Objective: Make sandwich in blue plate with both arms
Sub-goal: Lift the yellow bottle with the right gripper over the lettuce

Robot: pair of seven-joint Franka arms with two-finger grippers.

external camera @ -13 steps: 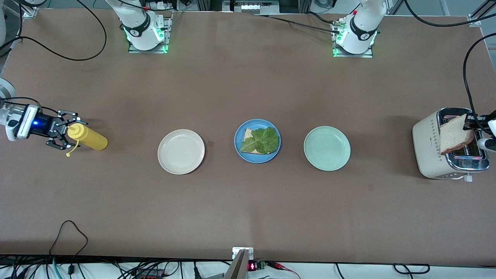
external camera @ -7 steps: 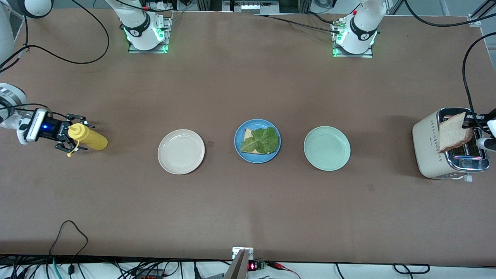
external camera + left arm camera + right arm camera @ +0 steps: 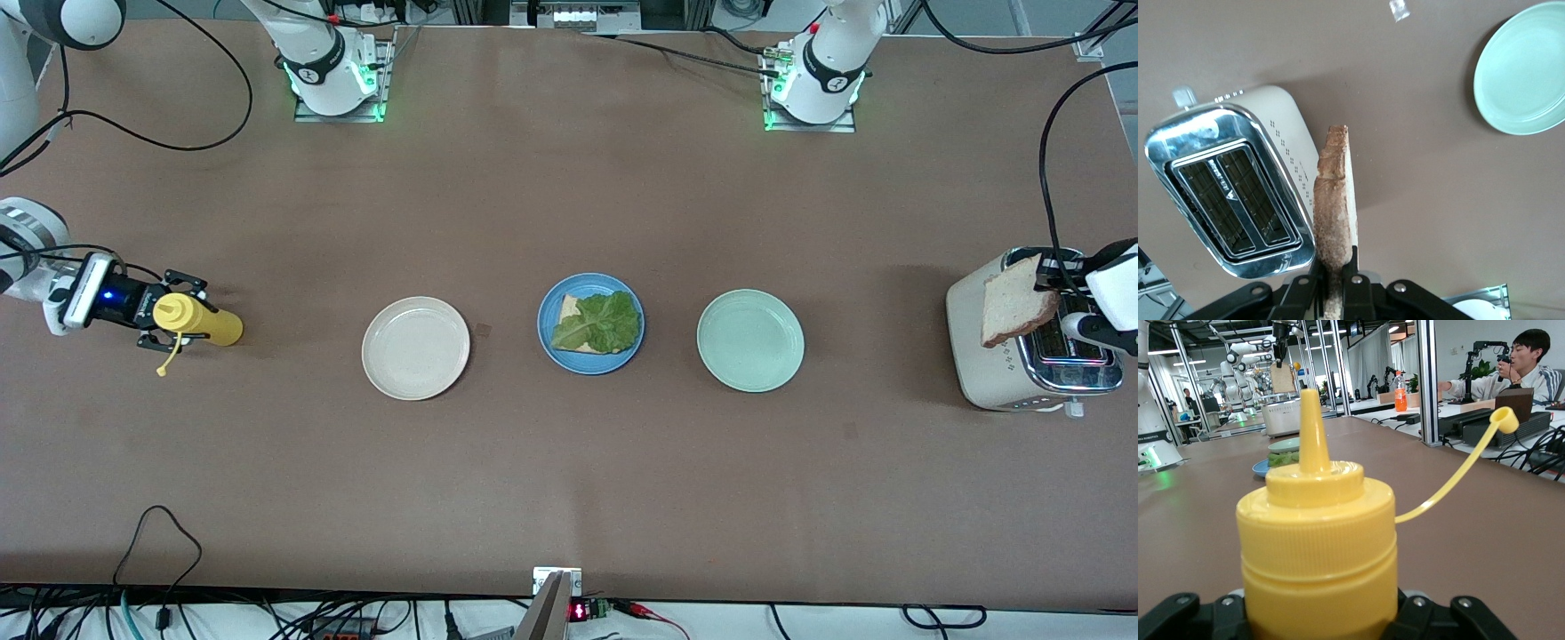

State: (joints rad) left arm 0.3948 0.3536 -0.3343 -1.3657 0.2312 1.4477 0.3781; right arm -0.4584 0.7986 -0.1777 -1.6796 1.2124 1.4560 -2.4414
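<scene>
The left gripper [image 3: 1052, 277] hung over the toaster [image 3: 1022, 356], fingers clamping a bread slice [image 3: 1009, 307]; the right gripper [image 3: 173, 318] reached level, fingers clasping the mustard bottle [image 3: 200, 322].

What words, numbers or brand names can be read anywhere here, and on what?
None can be read for sure.
Toaster: a small mark between its slots, too blurred to read.
Arm bases: a round emblem on each black band, too small to read.
Yellow bottle, plates: no text.
</scene>
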